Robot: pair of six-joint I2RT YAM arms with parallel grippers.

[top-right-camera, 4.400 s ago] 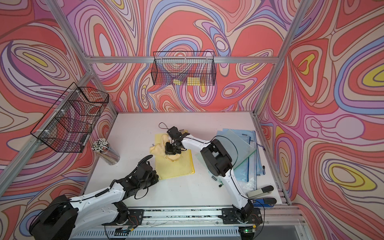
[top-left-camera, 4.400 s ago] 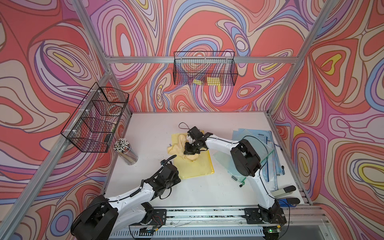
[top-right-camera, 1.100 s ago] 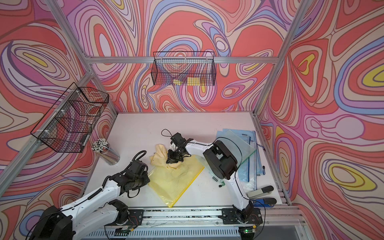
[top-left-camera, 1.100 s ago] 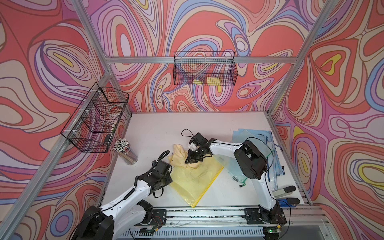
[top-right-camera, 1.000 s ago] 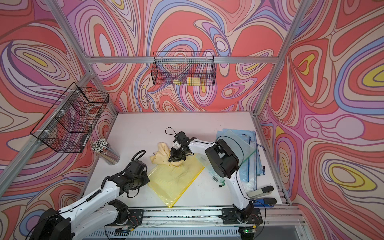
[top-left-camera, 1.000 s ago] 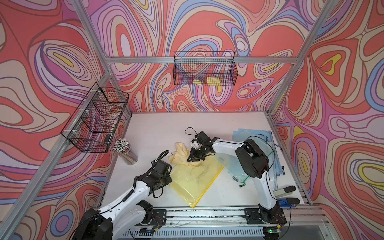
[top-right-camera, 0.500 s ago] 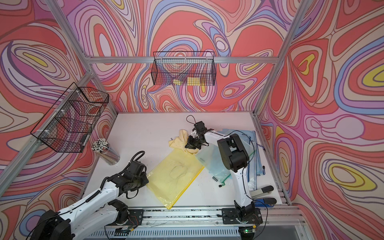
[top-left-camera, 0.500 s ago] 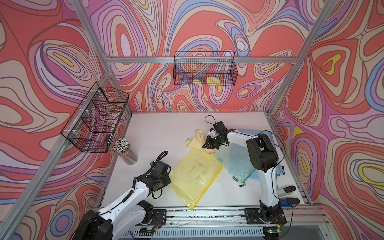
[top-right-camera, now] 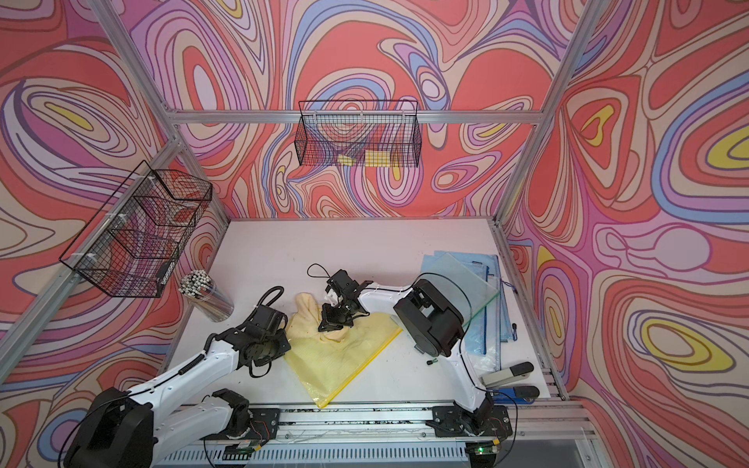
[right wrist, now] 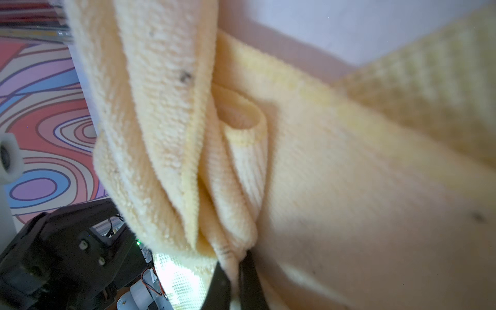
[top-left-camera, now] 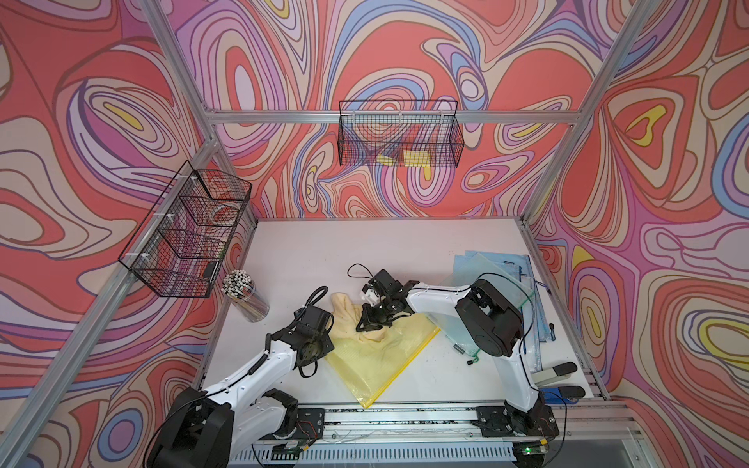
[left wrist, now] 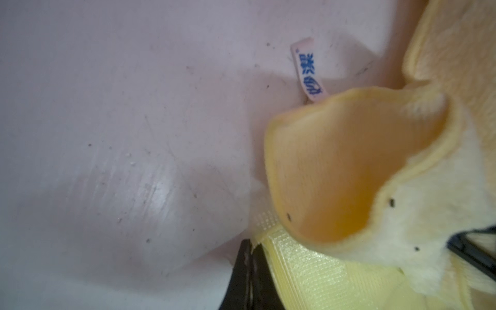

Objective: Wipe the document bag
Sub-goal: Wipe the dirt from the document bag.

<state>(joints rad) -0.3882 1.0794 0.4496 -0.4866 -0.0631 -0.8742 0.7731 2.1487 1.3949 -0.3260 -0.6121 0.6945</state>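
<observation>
Document bag: yellow, mesh-textured, flat on the table, front middle. Long axis runs diagonally, from the corner nearest the table's front edge back toward the right edge. The zip edge lies along that line and faces front-right. One short end points at the front edge. The other end is partly hidden under my right forearm.

Cloth: pale yellow terry, bunched. It is draped over the bag's rear part and spills onto the bare table toward the rear-left. A small white tag with blue lettering lies on the table just beside it.

Surroundings:
- Stack of blue and green bags along the right edge, reaching almost to the yellow bag. My right arm's elbow hangs over it.
- Clear cup of white-tipped sticks near the left edge.
- Wire baskets on the left wall and the back wall.
- My right forearm crosses above the bag's right rear corner.

Left gripper: jaws pressed together on the bag's left corner, with mesh caught between the tips. It sits low at the table.

Right gripper: jaws narrow, pinching a gathered fold of the cloth. It points down over the bag's rear half. The cloth touches the bag beneath it.
</observation>
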